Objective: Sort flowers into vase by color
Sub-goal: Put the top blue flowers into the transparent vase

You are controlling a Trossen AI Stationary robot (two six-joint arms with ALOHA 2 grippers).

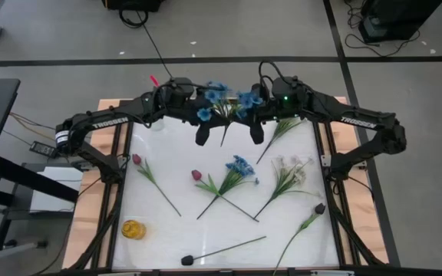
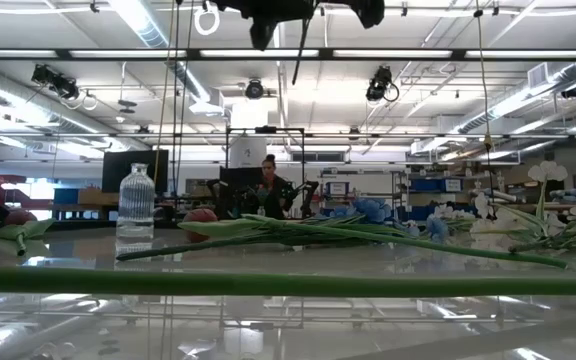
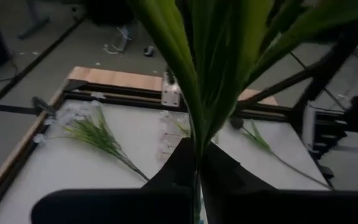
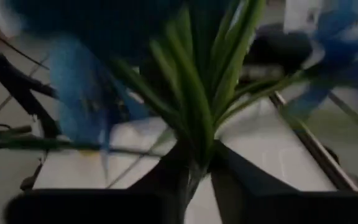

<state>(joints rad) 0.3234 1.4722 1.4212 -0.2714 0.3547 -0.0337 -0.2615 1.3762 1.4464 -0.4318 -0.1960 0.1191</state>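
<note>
The white table [image 1: 167, 165] sat in a dark frame on wooden boards. On it lay loose flowers — a pink bud [image 1: 137, 160] near the left edge, another pink bud [image 1: 196, 175] just beside a blue flower [image 1: 240, 165], a white spray [image 1: 291, 170], two dark buds [image 1: 187, 261] toward the near edge — plus a small yellow object [image 1: 132, 228] and a clear glass bottle [image 2: 136, 203], upright.

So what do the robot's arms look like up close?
Both arms are black and jointed. The left arm and the right arm each carry the word TROSSEN in white letters. A small green light glows on the right arm near its wrist, and black cables loop up from both wrists. The left gripper and the right gripper end in dark, blunt jaws.
</note>
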